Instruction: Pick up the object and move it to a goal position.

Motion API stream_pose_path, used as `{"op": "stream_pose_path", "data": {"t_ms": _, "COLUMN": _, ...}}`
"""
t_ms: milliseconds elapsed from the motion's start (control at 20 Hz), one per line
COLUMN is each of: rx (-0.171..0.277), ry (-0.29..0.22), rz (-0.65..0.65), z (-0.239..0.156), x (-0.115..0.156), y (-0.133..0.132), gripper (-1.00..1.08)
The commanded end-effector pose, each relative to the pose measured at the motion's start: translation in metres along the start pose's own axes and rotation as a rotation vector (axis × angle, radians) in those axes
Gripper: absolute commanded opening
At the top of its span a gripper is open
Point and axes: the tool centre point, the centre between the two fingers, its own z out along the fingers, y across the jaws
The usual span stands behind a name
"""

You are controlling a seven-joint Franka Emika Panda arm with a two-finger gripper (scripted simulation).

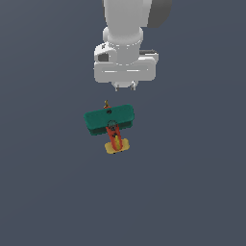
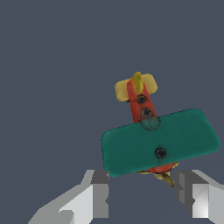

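One toy airplane [image 1: 110, 121] lies on the gray counter [image 1: 43, 192], and the one pincer [image 1: 124, 87] hangs open at its 12 o'clock side, holding and touching nothing.

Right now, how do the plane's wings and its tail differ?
The wings are teal-green, broad and span far wider than the yellow tail, which is small. The wings lie nearer the gripper; the tail sits at the far end. Both cross the red-orange fuselage.
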Motion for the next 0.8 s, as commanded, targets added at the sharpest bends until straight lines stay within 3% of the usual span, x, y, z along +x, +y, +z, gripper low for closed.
{"op": "stream_pose_path", "data": {"t_ms": 0, "rx": 0.018, "ry": -0.007, "rz": 0.002, "z": 0.003, "x": -0.001, "y": 0.0, "gripper": 0.28}}
{"op": "stream_pose_path", "data": {"t_ms": 750, "rx": 0.202, "ry": -0.063, "rz": 0.028, "z": 0.033, "x": -0.015, "y": -0.006, "gripper": 0.28}}
